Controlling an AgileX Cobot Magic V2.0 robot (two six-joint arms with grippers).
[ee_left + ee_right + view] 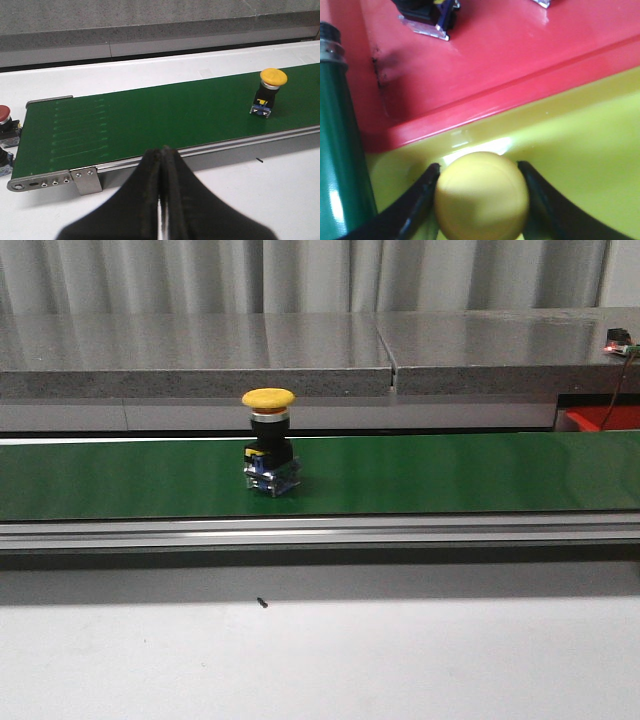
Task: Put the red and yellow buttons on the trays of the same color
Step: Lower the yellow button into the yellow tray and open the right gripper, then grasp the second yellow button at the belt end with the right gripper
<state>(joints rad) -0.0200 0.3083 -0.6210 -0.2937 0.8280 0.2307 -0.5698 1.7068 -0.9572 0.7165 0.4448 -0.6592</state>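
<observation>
The right pincer [482,200] grips a yellow mushroom-capped button [481,196] over the glossy yellow plastic tray [580,140], its body hidden beneath the cap. Beside it lies the red plastic tray [520,55], holding button bases cut off by the frame. The left pincer [161,200] is clenched and empty above the white surface [240,200]. Another yellow-capped button [269,440] stands upright on the green conveyor belt [450,475]. No writing is legible.

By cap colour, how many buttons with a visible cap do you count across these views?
Yellow: 2, the belt button and the held button.
Red: 1, the red button.
Total: 3.
</observation>
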